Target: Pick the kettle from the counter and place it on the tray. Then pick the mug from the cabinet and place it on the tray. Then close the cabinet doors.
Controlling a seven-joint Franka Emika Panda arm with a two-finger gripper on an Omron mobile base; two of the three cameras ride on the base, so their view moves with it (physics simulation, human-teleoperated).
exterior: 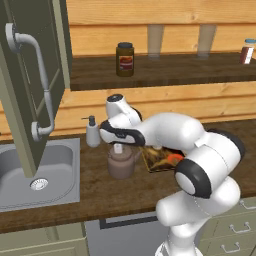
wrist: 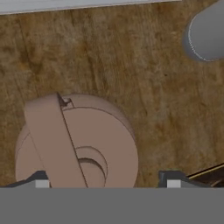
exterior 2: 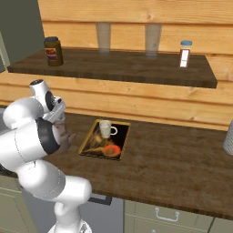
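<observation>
A brown kettle (exterior: 120, 164) stands upright on the dark wood counter (exterior: 100, 192), between the sink and the tray. My gripper (exterior: 118, 148) hangs straight above it, open. In the hand view the fingertips (wrist: 41, 182) stand wide apart on either side of the kettle (wrist: 100, 140), with its arched handle (wrist: 52, 140) close to the left tip. The tray (exterior 2: 93, 136) lies just right of the kettle, and a cream mug (exterior 2: 106, 129) stands on it. One cabinet door (exterior: 25, 100) hangs open over the sink; the cabinet's inside is out of view.
A steel sink (exterior: 20, 175) lies to the left, with a white soap dispenser (exterior: 92, 132) at its back corner. A wall shelf (exterior 2: 136, 68) carries a dark jar (exterior 2: 53, 51) and a small bottle (exterior 2: 184, 53). Bare counter (exterior 2: 182, 168) stretches right of the tray.
</observation>
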